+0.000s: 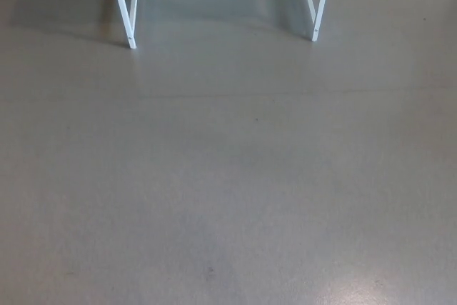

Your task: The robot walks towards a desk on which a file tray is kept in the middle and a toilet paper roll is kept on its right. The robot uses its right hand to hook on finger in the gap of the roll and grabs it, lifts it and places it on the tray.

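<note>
The toilet paper roll and the file tray are not caught in the head view, so their place cannot be told. The left hand and the right hand are likewise out of frame, and their state cannot be told. A left desk leg (122, 5) and a right desk leg (321, 5), both white, are seen at the top, set on a grey floor (228, 176).

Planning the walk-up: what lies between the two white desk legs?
Only bare grey floor between the left desk leg and right desk leg, in the head view.
</note>
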Motion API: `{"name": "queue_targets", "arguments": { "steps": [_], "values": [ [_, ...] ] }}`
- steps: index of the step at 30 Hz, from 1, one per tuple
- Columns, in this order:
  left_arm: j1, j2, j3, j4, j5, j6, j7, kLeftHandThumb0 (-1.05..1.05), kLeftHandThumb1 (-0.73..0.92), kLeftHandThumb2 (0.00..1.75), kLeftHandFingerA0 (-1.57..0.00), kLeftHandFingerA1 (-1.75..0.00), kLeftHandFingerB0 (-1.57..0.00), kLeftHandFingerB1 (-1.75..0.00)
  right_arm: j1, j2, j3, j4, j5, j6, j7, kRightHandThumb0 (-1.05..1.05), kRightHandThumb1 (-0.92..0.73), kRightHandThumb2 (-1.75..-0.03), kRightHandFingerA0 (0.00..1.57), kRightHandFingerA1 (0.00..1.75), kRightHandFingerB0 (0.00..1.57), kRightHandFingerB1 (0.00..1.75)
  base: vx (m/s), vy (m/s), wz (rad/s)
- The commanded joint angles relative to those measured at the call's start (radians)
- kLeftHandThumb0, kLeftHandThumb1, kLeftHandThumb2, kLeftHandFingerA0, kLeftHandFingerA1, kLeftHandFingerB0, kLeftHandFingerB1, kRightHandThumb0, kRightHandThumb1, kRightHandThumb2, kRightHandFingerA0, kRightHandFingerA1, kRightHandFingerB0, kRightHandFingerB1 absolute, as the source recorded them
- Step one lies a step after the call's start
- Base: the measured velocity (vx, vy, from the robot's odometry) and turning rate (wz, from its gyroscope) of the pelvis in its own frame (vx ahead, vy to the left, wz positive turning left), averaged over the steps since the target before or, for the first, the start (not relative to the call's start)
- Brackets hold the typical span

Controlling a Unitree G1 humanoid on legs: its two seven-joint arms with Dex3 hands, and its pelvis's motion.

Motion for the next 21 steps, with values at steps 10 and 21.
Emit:
{"name": "queue_targets", "arguments": {
  "steps": [10,21],
  "values": [
    [0.003,0.012,0.1,0.02,-0.081,-0.065,-0.103,-1.05,0.68,1.23,0.0,-0.57,0.0,-0.53,0.018,0.012,-0.088,0.037,0.06,-0.107,0.028,-0.28,-0.38,-0.89,0.0,0.42,0.0,0.48,0.0,0.0,0.0],
    [0.005,0.009,0.11,0.042,-0.098,-0.023,-0.102,-0.98,0.87,0.66,0.0,-0.42,0.0,-0.58,0.08,-0.035,-0.066,0.013,0.039,-0.131,0.087,-0.6,-0.5,-0.7,0.11,0.34,0.03,0.18,0.0,0.0,0.0]
  ]
}}
